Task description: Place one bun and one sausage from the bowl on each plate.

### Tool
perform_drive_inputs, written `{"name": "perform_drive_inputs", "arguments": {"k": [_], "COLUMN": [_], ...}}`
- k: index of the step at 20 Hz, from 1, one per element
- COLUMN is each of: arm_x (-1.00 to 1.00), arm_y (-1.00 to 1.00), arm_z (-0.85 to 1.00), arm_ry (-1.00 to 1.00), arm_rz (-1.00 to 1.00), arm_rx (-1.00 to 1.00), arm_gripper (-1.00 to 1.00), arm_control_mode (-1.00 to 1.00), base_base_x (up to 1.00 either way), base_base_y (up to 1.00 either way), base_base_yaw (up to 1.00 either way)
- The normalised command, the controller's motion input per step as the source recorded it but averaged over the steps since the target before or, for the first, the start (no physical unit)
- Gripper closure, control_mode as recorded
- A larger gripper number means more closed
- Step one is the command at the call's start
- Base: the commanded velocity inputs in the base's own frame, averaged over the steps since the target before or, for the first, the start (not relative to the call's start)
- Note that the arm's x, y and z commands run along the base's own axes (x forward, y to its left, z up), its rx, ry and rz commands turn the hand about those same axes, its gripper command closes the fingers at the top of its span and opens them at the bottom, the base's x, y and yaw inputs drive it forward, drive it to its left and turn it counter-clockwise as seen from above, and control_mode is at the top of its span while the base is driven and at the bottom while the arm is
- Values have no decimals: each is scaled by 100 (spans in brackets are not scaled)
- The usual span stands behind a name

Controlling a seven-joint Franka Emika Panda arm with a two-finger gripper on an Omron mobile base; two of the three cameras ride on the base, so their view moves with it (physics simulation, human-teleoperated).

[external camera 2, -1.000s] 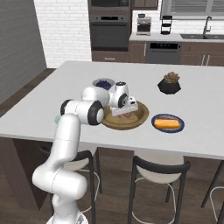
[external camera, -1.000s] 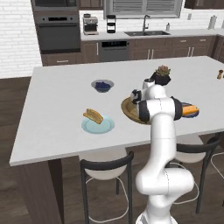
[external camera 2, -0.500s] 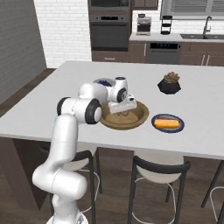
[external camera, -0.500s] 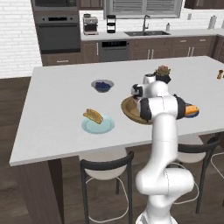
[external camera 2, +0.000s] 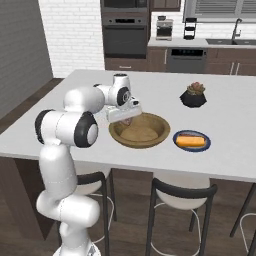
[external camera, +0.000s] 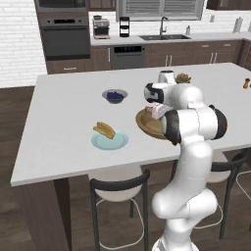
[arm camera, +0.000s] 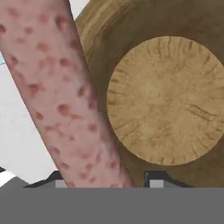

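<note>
Your gripper clamped on pink speckled sausage, held above wooden bowl, over its left rim. Bowl sits near counter's front edge. Light-blue plate carries bun; navy plate holds bun at front edge.

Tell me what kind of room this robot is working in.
A home kitchen, rendered in simulation. A built-in wall oven sits in a brown wood cabinet, a sink with a faucet is set in the back counter, and the arm works at a white island with bar stools tucked under it.
</note>
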Motion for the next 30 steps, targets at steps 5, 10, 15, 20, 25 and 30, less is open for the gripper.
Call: {"name": "perform_drive_inputs", "arguments": {"k": [5,10,15,20,25,30], "arm_x": [-95,-28,2,4,52,74], "arm_y": [100,100,100,100,54,10], "arm_z": [56,1,-10,-47,-47,-51], "arm_ry": [10,2,4,5,2,0], "arm_rz": [26,20,15,8,9,2], "arm_rx": [-2,0,0,5,3,0], "arm_gripper": [100,100,100,100,100,100], "arm_control_mode": [-100,-100,-100,-100,-100,-100], "base_base_x": [0,0,0,0,0,0], "base_base_y": [0,0,0,0,0,0], "base_base_yaw": [0,0,0,0,0,0]}}
